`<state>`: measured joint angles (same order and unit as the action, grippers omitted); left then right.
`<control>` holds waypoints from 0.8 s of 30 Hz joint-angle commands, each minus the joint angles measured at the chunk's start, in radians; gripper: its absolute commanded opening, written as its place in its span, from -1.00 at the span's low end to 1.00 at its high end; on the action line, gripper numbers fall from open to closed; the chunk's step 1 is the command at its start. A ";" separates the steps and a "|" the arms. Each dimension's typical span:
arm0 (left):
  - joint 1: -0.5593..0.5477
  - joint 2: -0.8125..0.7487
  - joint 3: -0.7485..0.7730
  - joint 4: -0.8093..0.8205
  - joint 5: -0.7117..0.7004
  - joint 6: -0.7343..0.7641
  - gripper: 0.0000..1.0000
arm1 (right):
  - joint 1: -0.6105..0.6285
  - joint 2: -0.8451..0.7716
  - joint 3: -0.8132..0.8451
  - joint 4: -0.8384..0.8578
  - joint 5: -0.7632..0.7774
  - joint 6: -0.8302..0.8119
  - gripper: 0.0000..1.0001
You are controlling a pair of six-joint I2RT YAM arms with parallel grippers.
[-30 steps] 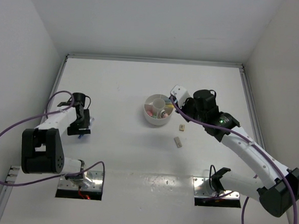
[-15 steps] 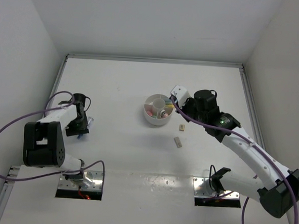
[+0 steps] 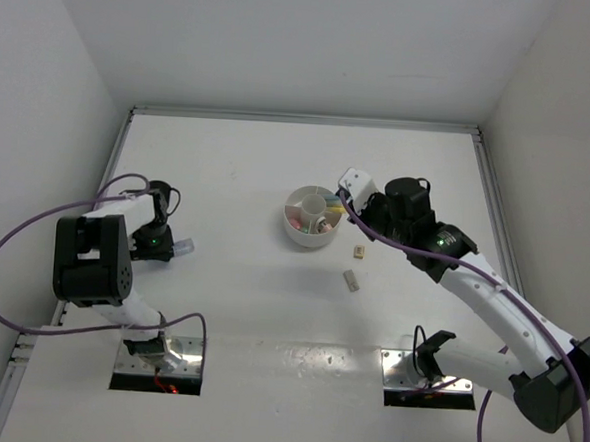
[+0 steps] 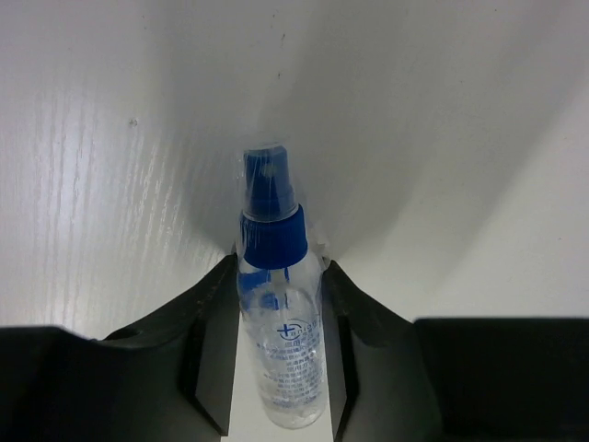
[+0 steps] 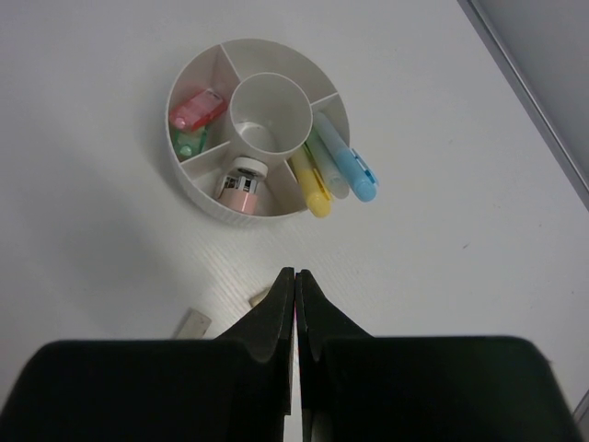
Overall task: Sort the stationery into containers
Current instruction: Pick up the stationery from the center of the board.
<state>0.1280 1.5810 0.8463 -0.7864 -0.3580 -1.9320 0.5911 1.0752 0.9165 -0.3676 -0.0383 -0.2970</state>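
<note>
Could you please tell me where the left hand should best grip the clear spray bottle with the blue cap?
The clear body of the spray bottle, below the blue collar, approached from above, one finger each side. That part is straight-walled; the cap steps narrower. The left hand straddles it that way.

A small tan block [image 5: 260,297] sits half hidden behind the right end effector [image 5: 294,273]; print on the clear blue-capped spray bottle [image 4: 281,350] is unreadable.
</note>
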 commanded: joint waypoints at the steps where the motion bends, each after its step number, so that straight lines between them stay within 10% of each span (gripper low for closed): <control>1: 0.012 0.030 0.023 -0.010 -0.018 -0.004 -0.52 | -0.004 -0.018 -0.002 0.027 -0.020 -0.010 -1.00; 4: 0.021 0.065 0.023 0.030 0.003 0.037 -0.99 | -0.004 -0.018 -0.002 0.027 -0.020 -0.010 -1.00; 24: 0.050 0.215 -0.013 0.197 0.149 0.235 -0.66 | -0.004 -0.027 -0.011 0.027 -0.020 -0.010 -1.00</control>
<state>0.1623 1.6951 0.9115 -0.7807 -0.3031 -1.7004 0.5911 1.0668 0.9146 -0.3676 -0.0383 -0.2970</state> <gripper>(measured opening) 0.402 0.002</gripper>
